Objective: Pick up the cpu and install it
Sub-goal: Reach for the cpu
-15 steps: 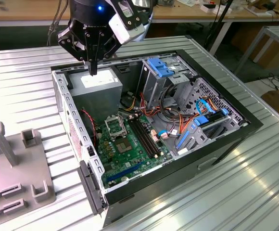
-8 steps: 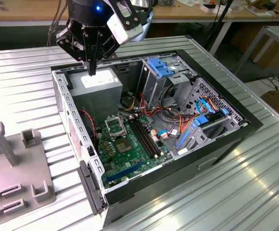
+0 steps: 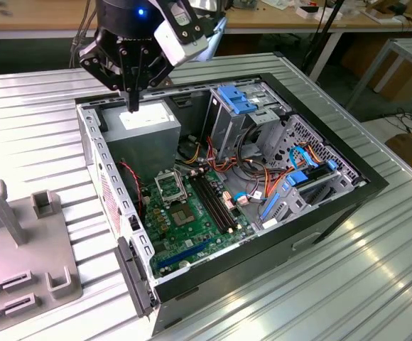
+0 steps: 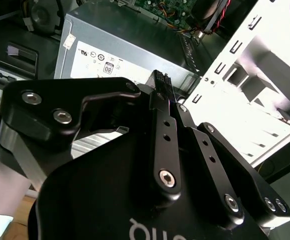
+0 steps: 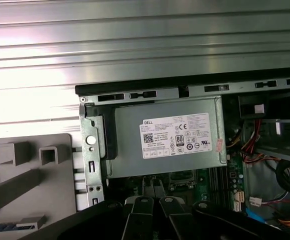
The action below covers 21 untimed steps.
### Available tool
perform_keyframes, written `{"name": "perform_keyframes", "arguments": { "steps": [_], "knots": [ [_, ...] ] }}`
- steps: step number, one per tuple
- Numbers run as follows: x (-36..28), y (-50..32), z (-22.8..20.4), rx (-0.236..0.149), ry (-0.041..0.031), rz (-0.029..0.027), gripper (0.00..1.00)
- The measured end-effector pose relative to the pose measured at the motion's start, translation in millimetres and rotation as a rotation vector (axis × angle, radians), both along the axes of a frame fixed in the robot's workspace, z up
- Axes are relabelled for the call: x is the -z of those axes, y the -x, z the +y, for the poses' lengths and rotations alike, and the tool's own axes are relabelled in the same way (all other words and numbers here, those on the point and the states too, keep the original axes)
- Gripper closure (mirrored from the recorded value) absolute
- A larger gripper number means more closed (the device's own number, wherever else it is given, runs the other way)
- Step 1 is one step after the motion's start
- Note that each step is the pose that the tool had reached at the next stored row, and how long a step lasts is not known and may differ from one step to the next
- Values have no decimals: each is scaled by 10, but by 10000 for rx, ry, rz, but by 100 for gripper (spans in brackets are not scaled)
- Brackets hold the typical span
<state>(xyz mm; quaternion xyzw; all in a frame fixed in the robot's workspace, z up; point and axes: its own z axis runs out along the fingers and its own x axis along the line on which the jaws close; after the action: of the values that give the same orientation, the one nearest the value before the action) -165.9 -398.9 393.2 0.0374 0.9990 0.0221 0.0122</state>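
1. At the exterior view's left you have a grey plastic fixture [image 3: 21, 245] with upright posts, lying on the ribbed metal table [image 3: 376, 277], just beside the open computer case [image 3: 108, 174].
2. Your gripper [image 3: 133, 105] hangs over the case's rear corner, directly above the grey power supply [image 3: 145, 122] and close to its labelled top.
3. The fingers [image 4: 158, 100] are pressed together at the tips. In the second wrist view you can see no gap between them and nothing clamped there. The gripper holds nothing that you can make out.
4. The first wrist view looks down on the power supply's white label, with the case's metal wall on one side and wiring on the other.
5. The empty cpu [image 3: 170, 186] socket lies flat on the green motherboard [image 3: 185, 238], its metal frame raised open. It sits just past the power supply's near edge and well apart from your fingertips.
6. Just to the exterior view's right of the cpu socket run the long black memory slots [image 3: 213, 200], side by side.
7. Further right you have the metal drive cage [image 3: 245, 124] with its blue latch [image 3: 236, 98], then a tangle of orange, red and blue cables [image 3: 291, 181] against the case's far side
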Motion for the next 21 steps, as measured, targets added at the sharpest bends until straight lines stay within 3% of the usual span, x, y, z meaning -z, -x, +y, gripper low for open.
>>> {"name": "perform_keyframes", "arguments": {
  "steps": [21],
  "knots": [
    [0, 70, 0, 1, -1, 0, 89]
  ]
}}
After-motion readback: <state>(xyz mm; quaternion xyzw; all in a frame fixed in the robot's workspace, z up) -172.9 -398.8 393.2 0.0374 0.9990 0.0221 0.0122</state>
